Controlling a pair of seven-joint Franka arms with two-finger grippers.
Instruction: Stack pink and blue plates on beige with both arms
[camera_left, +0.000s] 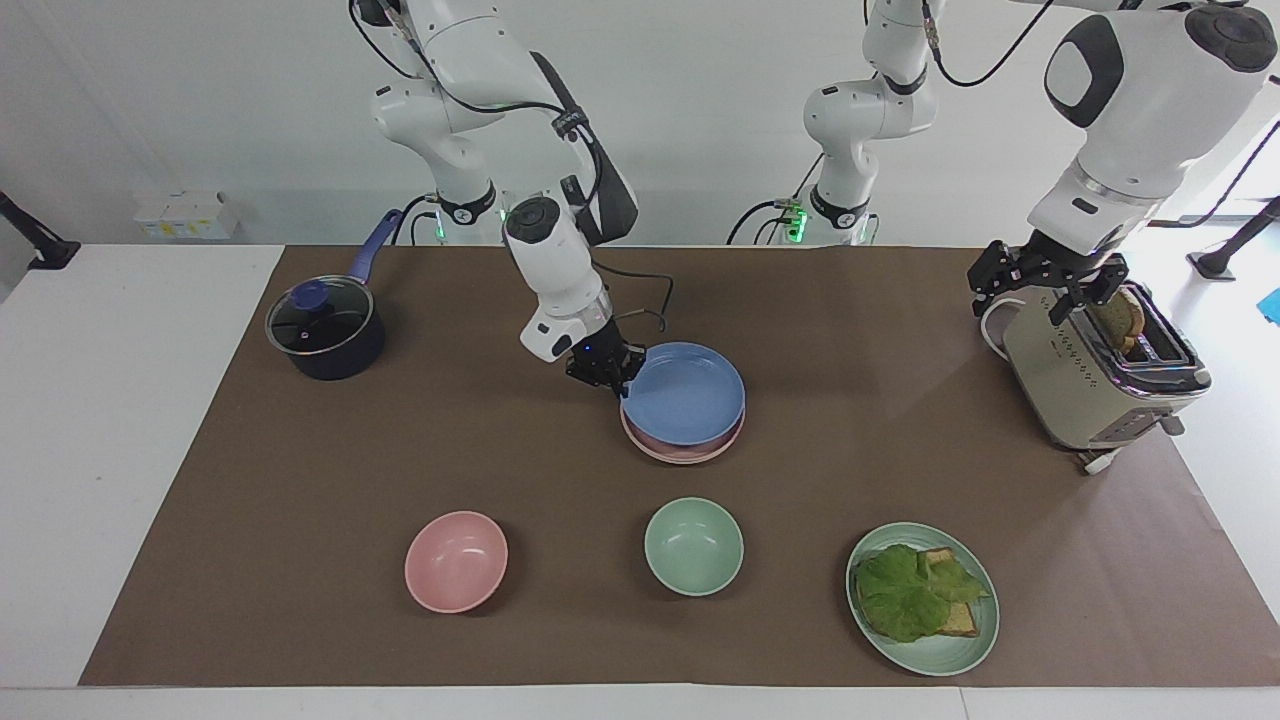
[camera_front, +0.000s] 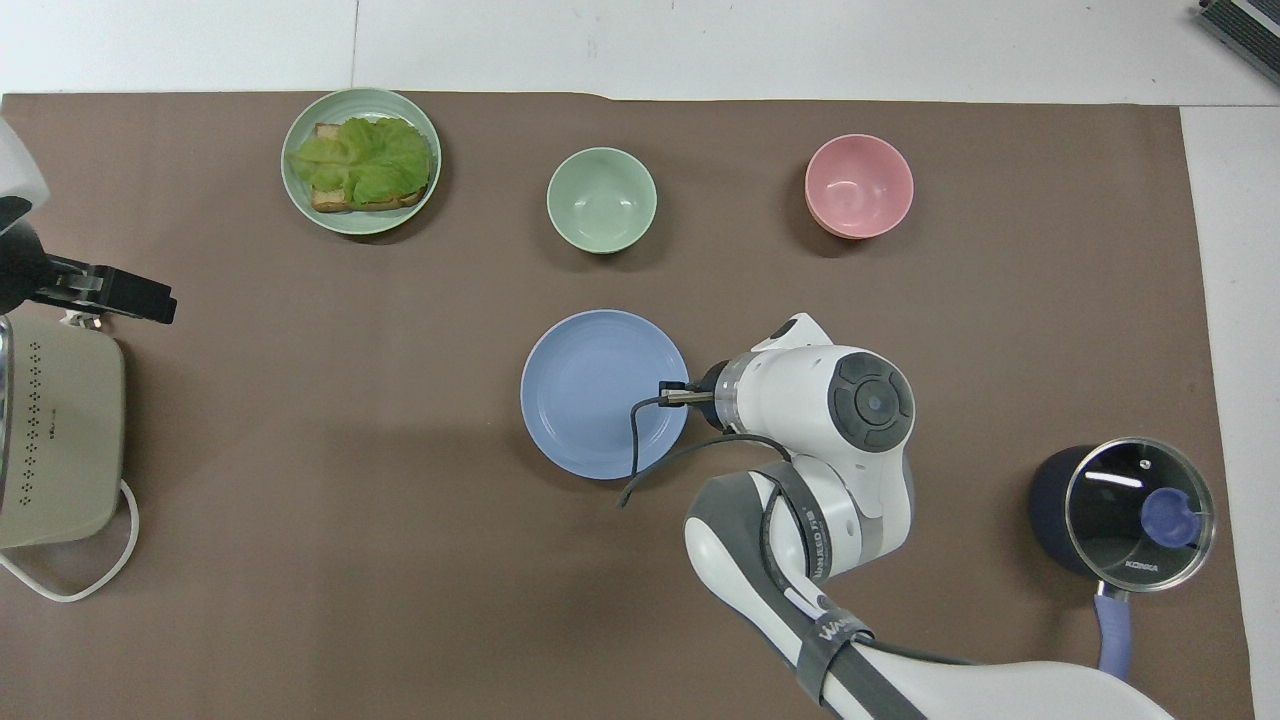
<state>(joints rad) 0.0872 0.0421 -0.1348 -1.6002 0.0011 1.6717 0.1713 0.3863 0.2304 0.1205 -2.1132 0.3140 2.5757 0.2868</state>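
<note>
The blue plate lies on the pink plate, of which only a thin rim shows in the facing view; from overhead the blue one covers it fully. The beige plate is hidden. My right gripper is shut on the blue plate's rim at the edge toward the right arm's end of the table. My left gripper hangs open over the toaster, holding nothing, and waits.
A beige toaster with bread stands at the left arm's end. A lidded dark pot stands at the right arm's end. A pink bowl, a green bowl and a green plate with toast and lettuce lie farther out.
</note>
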